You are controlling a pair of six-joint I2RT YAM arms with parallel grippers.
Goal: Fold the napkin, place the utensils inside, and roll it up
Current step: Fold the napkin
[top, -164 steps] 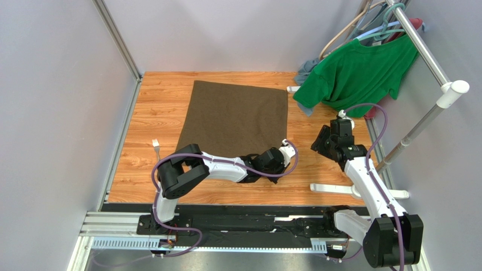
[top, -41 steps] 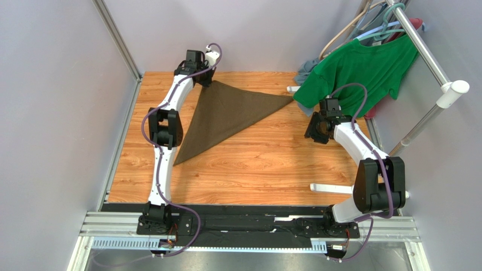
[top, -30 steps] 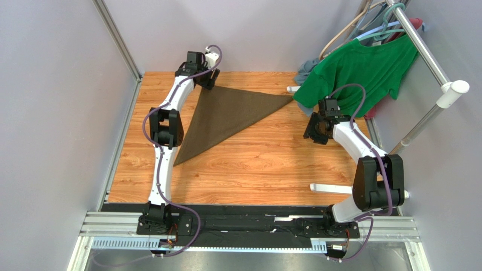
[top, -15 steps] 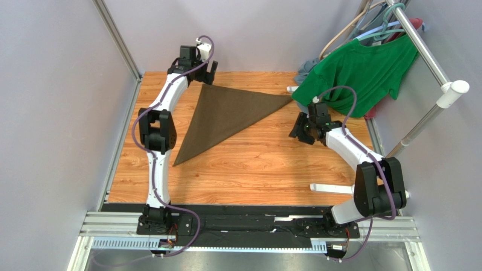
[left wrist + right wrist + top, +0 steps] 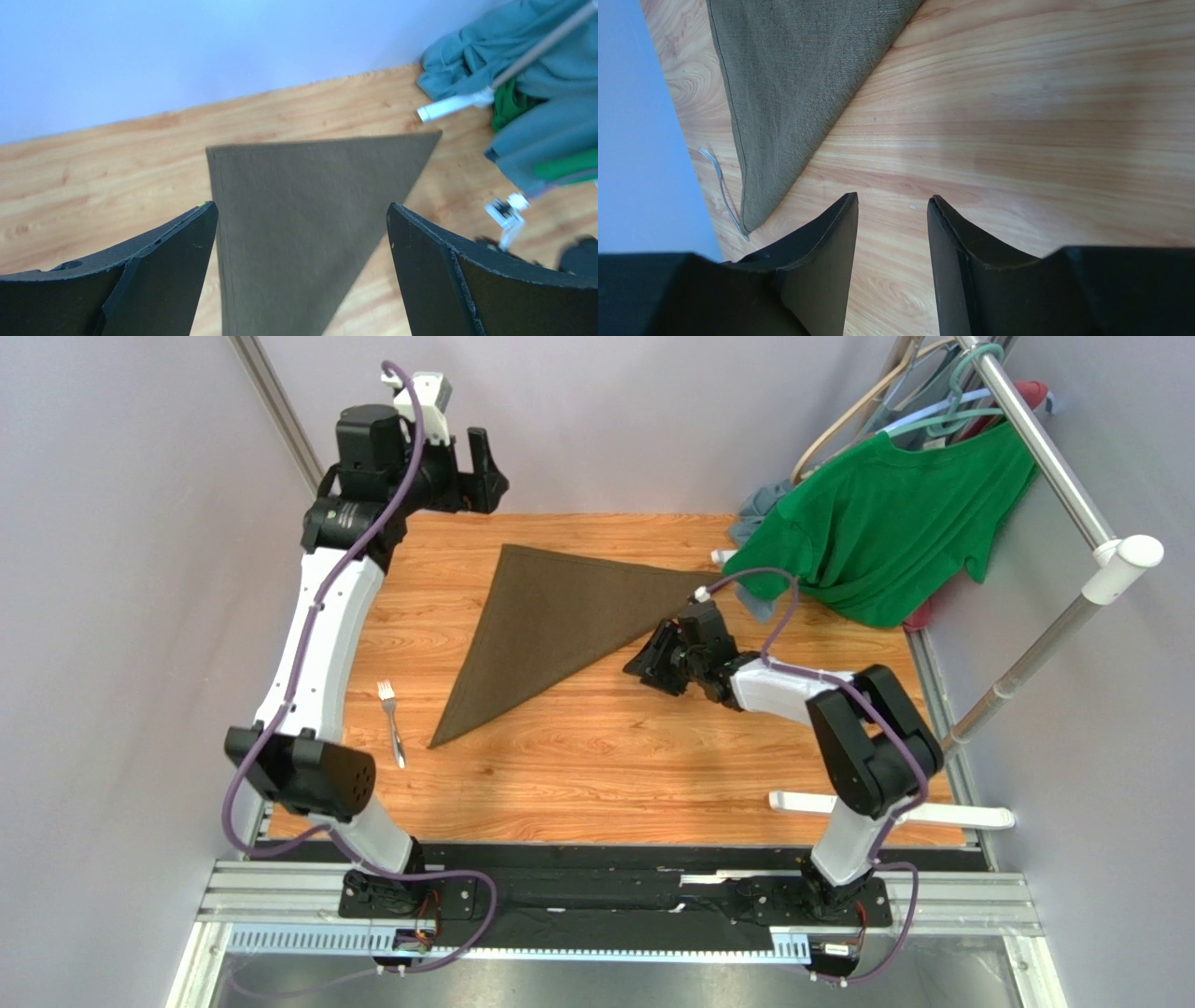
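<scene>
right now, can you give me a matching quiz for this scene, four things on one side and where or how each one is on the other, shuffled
Things:
1. napkin
2. fork
3. green T-shirt
4. left gripper

States:
A. hanging from the rack, far right
B. folded into a triangle, flat on the table
C. wide open, holding nothing
D. lying on the table left of the napkin's near tip

Pairs: 1-B, 2-D, 3-A, 4-C
</scene>
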